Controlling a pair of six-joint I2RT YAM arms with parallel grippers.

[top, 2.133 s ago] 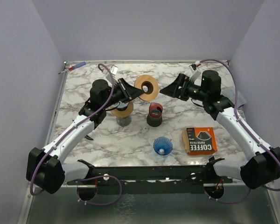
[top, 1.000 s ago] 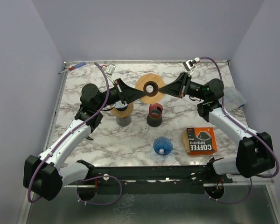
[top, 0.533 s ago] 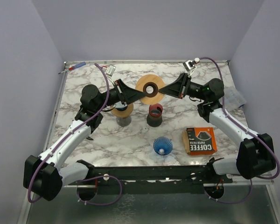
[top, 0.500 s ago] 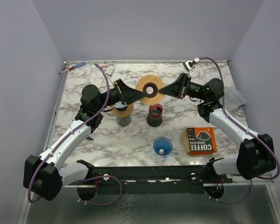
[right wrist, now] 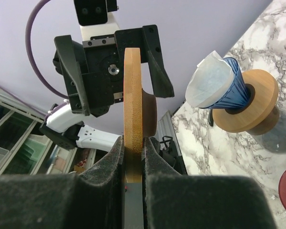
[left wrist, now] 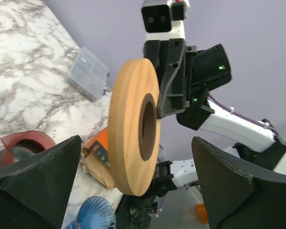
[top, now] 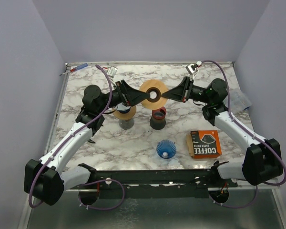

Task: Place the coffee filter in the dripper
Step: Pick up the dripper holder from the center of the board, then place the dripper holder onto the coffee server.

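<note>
A wooden ring point(top: 152, 93) hangs upright in the air over the middle of the table. My right gripper point(top: 174, 93) is shut on its rim point(right wrist: 132, 95), the pads point(right wrist: 114, 152) pressed on both faces. My left gripper point(top: 136, 95) stands open, its fingers point(left wrist: 38, 176) wide apart on either side of the ring point(left wrist: 133, 129) without touching it. A blue dripper point(right wrist: 231, 90) with a white coffee filter point(right wrist: 209, 78) in it sits on a wooden collar point(right wrist: 250, 102) over a glass. A second blue dripper point(top: 166, 149) stands bare near the front edge.
A red-rimmed dark cup point(top: 158, 117) stands under the ring. An orange coffee filter box point(top: 205, 143) lies front right. A clear plastic box point(top: 239, 100) sits at the right edge, and a pen point(top: 76, 69) lies in the back left corner.
My left gripper has opened and let go of the wooden ring. The right gripper alone now holds it, and the ring has shifted slightly to the right.
</note>
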